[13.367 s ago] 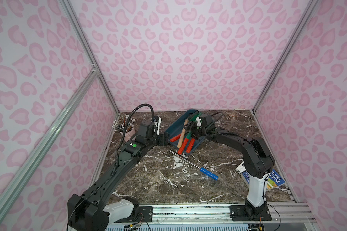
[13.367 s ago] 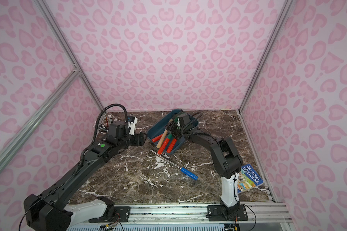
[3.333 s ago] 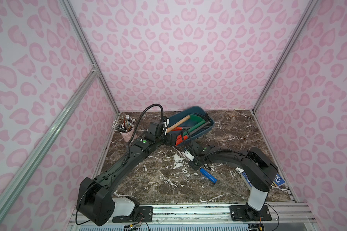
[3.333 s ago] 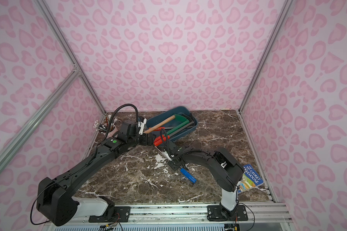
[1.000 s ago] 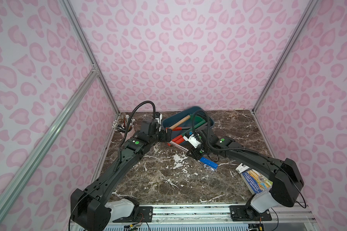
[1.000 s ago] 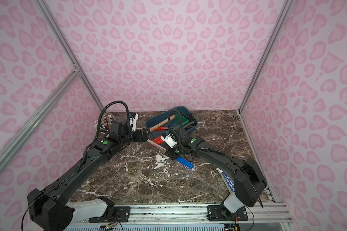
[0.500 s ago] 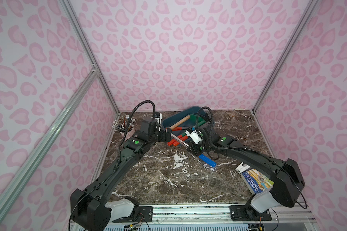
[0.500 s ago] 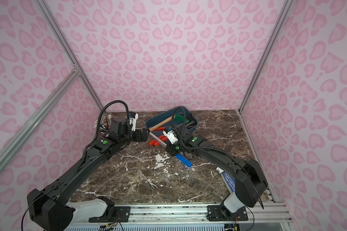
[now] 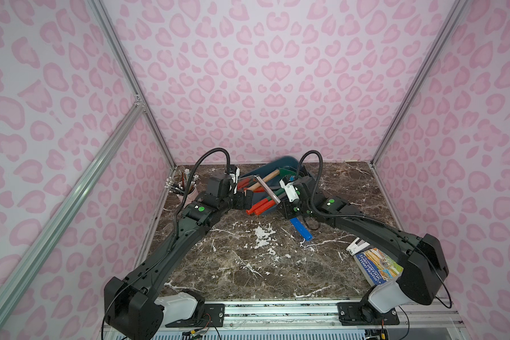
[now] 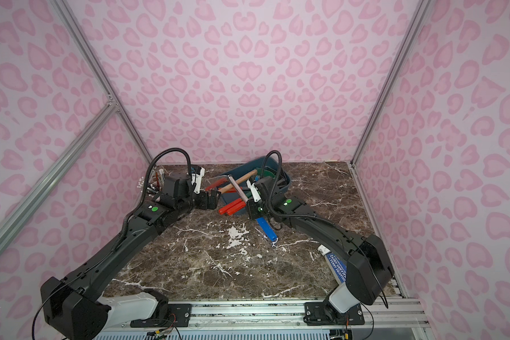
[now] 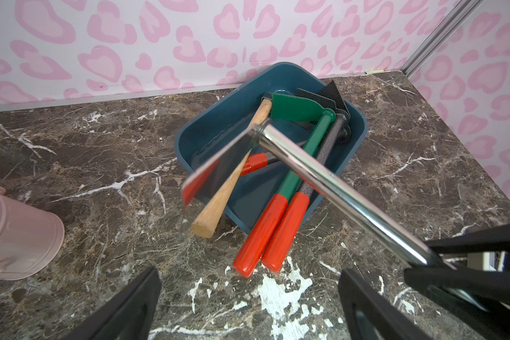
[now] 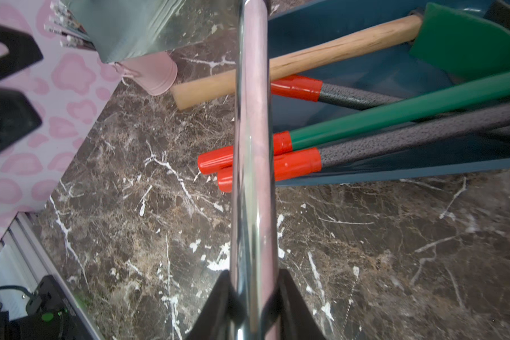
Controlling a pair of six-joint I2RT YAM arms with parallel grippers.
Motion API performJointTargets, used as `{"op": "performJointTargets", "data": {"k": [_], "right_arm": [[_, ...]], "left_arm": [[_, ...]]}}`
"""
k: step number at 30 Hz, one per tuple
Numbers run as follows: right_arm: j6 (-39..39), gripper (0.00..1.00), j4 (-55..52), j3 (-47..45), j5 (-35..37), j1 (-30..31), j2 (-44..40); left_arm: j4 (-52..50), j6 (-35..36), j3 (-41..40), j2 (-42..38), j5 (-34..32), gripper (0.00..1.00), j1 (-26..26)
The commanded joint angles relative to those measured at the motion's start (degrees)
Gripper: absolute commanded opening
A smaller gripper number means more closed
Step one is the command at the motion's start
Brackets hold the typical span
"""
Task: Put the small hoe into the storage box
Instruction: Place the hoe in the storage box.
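Clearly the carry step is in hand: the right gripper (image 12: 252, 294) pinches the chrome shaft of the small hoe (image 9: 267, 190), fingers pressed tight on it. The hoe hangs in the air, slanting across the near left corner of the storage box (image 11: 218, 109), which sits by the table's (image 9: 248, 265) back edge. Its mirror blade hangs over the box's left rim and its blue grip points down toward the table's middle.

Judging from this, the next move calls for swinging the blade farther inside the rim, lowering, then letting go.

The box is already crowded. A wooden-handled tool (image 11: 233, 176), a green hoe (image 11: 301, 159) and red grips (image 11: 259, 232) jut over its near rim, so the shaft will likely land on them.

The left gripper (image 10: 209, 200), fingers spread wide and empty, hovers just beside the box's left side, near the blade's path.

A pink cup (image 9: 189, 194) stands in the back left corner, and a book (image 9: 377, 269) lies by the right edge.
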Motion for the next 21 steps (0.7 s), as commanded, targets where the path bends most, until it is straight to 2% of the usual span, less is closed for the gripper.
{"op": "performJointTargets", "data": {"k": [1, 8, 21], "right_arm": [[4.3, 0.0, 5.0, 2.1, 3.0, -0.3, 0.8], [10.1, 0.0, 4.1, 4.0, 6.8, -1.0, 2.9], [22.5, 0.0, -1.0, 13.0, 15.4, -1.1, 8.5]], "left_arm": [[0.9, 0.5, 0.3, -0.1, 0.2, 0.98, 0.1], [0.8, 0.8, 0.3, -0.3, 0.9, 0.98, 0.1], [0.6, 1.5, 0.2, -0.3, 1.5, 0.97, 0.1]]}}
